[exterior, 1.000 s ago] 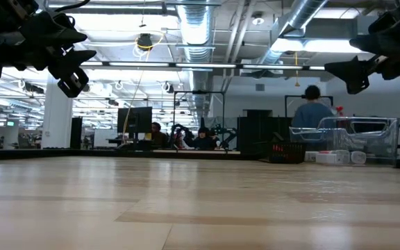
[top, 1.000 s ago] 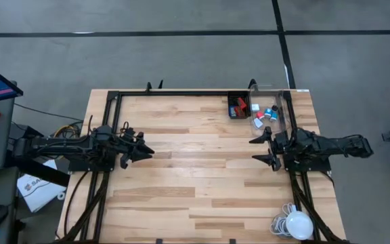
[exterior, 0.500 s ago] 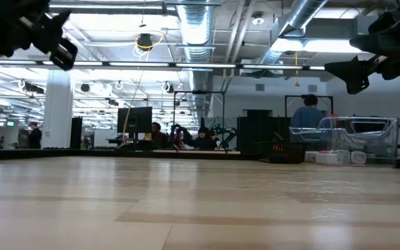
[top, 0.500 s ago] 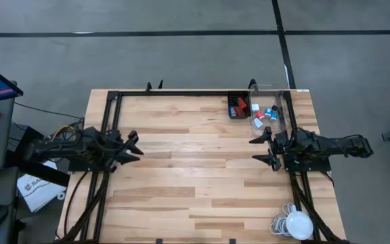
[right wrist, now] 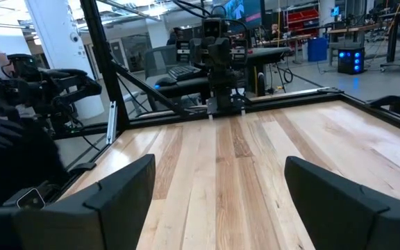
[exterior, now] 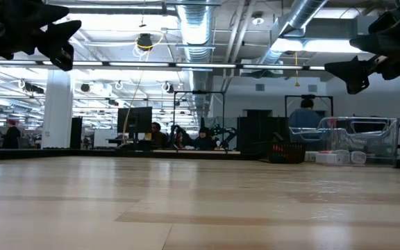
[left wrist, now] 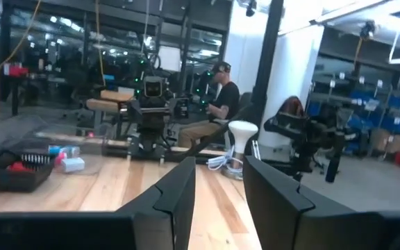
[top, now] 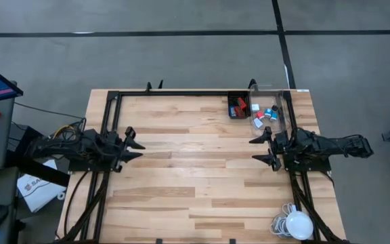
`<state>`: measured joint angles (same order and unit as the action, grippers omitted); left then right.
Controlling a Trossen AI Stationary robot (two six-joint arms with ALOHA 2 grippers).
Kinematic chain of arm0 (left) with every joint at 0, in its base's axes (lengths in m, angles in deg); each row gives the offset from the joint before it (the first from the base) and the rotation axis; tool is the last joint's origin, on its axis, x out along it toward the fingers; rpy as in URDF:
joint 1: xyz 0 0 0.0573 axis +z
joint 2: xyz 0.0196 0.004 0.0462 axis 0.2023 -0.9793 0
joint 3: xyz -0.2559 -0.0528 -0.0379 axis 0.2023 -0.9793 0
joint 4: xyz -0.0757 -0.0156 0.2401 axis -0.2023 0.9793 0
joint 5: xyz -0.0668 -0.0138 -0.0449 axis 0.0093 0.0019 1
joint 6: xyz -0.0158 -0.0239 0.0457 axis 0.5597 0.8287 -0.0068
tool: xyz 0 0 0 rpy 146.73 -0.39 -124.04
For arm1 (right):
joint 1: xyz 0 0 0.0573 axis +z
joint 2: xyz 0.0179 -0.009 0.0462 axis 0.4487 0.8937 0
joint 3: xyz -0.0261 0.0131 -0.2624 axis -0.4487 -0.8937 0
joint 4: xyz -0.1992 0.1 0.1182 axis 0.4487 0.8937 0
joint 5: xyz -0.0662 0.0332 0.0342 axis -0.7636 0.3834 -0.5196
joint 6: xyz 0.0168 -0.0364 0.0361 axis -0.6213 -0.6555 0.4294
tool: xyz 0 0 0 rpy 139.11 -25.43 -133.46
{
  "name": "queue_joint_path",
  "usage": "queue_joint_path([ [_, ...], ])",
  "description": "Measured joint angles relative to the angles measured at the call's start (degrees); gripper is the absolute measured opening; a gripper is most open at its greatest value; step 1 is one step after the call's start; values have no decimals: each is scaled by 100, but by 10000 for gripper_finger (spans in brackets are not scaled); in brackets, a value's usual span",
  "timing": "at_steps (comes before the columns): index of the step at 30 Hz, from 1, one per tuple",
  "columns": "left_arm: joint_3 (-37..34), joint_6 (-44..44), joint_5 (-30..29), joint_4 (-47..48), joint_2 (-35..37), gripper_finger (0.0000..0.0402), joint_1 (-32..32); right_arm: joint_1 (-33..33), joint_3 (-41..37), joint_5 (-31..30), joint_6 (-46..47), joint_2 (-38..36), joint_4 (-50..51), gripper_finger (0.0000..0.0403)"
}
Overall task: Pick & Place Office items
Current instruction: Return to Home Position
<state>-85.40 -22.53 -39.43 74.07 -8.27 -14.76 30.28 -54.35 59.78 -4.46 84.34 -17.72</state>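
Note:
The office items are tiny red, white, black and light blue pieces at the table's far right. Some lie in a small black tray (top: pixel 230 107) and others in a clear bin (top: pixel 281 108) beside it. My left gripper (top: pixel 135 144) hovers above the table near its left edge, pointing toward the right. Its fingers (left wrist: pixel 176 191) stand a narrow gap apart with nothing between them. My right gripper (top: pixel 263 149) hovers near the right edge, pointing left, wide open and empty (right wrist: pixel 217 187). Both are well clear of the items.
A white round lamp-like ball with a cable (top: pixel 298 224) lies at the near right corner. A black frame (top: pixel 175 93) runs along the table's far edge. The wooden top between the two grippers is bare. People sit and stand in the room beyond the table (exterior: pixel 304 114).
My left gripper has drawn back toward the table's left edge, risen a little and rolled about its own axis. Its finger gap looks unchanged. My right gripper has kept still.

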Motion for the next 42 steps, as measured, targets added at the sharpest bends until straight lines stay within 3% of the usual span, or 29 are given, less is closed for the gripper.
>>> queue_joint_path([
  [7, -2, -566, -13, 60, 2, 117, -7, 0, 0, 1, 1, 0, 1, 311],
  [42, -4, -541, -13, 56, -1033, 117, -4, 0, 0, 0, 3, 0, 1, 311],
])
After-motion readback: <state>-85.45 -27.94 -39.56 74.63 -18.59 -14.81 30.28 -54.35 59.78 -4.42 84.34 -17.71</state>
